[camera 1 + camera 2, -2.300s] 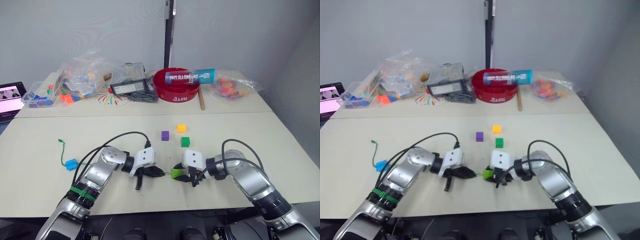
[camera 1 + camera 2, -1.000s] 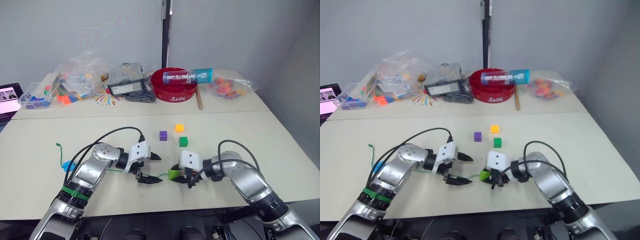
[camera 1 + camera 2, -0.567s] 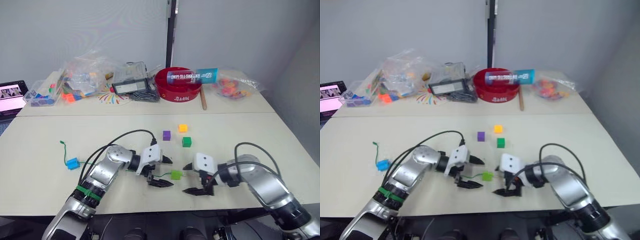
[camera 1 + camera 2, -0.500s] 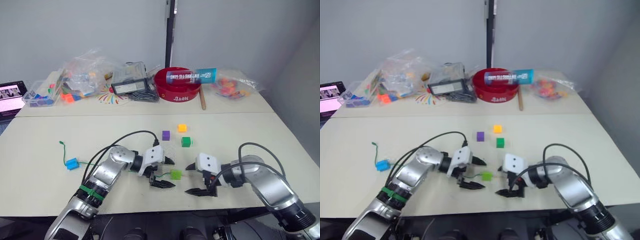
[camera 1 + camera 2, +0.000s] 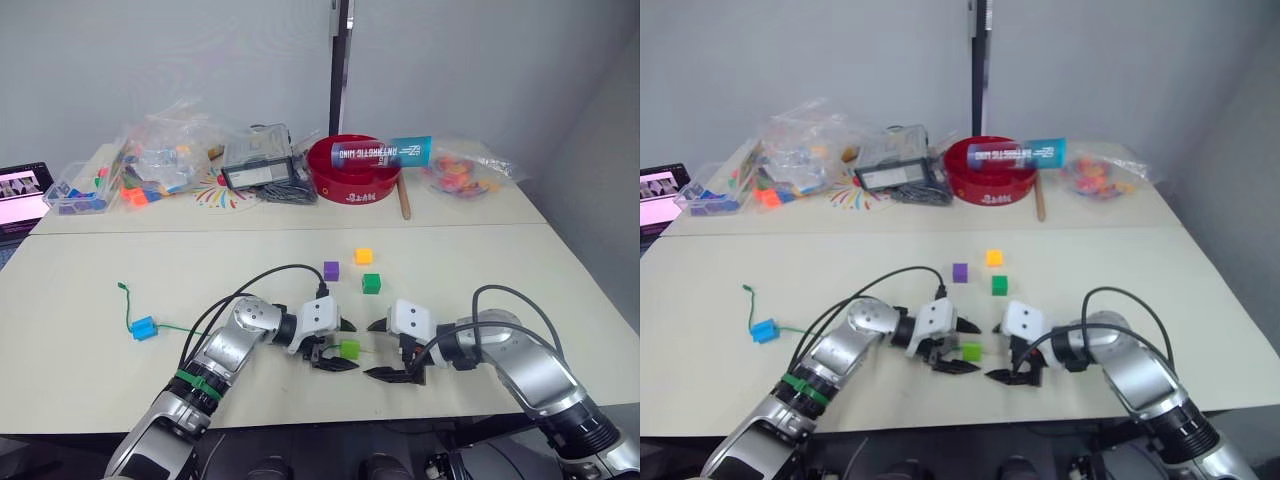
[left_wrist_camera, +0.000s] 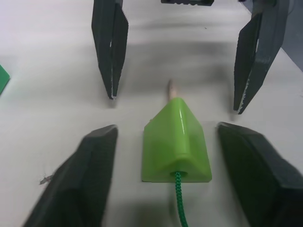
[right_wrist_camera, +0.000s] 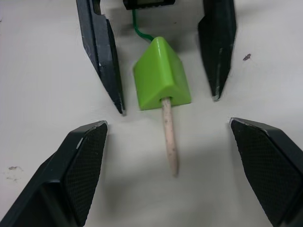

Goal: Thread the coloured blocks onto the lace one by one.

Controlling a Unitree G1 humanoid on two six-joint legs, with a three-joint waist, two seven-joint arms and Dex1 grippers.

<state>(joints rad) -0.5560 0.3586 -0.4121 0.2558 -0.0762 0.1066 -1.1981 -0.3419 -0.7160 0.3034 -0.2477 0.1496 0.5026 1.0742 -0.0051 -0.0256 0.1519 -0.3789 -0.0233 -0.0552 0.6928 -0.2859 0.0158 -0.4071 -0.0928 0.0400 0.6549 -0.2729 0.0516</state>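
Both tools have let go: left tool [image 5: 338,345] and right tool [image 5: 380,350] gape around the light green block [image 6: 175,141]. Light, slippery; the lace [image 6: 179,202] is limp, so its stiff tip [image 7: 169,135] offers the best hold.

Colours we see on the cream table [image 5: 560,270]

We see a light green block [image 6: 175,141] on a dark green lace [image 6: 180,204] with a pale tan tip [image 7: 169,138]. Black fingers [image 6: 110,46] flank it, on white gripper housings. Beyond sit a purple block [image 5: 331,270], an orange-yellow block [image 5: 364,256] and a dark green block [image 5: 371,284]; a blue block [image 5: 142,327] lies farther along the lace. At the back stand a red bowl [image 5: 352,186] with white lettering and a teal tube [image 5: 384,152].
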